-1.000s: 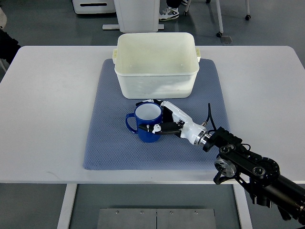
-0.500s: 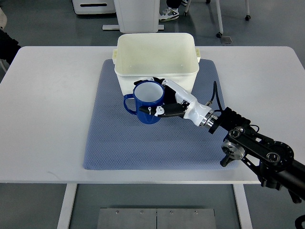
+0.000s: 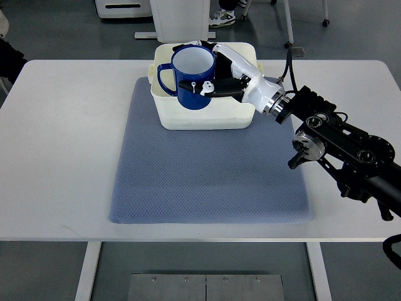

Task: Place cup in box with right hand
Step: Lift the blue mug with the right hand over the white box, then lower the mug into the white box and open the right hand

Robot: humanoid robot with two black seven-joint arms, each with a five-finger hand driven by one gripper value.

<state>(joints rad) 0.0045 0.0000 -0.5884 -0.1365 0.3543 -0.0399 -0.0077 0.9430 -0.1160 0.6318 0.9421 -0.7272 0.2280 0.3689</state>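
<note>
The right hand (image 3: 216,78) is clamped round the upright blue cup (image 3: 193,78), held up at the cream box's near side, so pickup looks done and moving over the box, lowering and letting go remain.

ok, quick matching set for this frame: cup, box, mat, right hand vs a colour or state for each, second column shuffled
Column 1:
1. cup
2. box
3. mat
4. right hand

Column 2:
A. cream, sits on the mat's far part
B. grips the cup from its right side
C. grey-blue, flat on the white table
D. dark blue, white inside, upright, held up at the box's near side

Pairs: 1-D, 2-A, 3-C, 4-B
</note>
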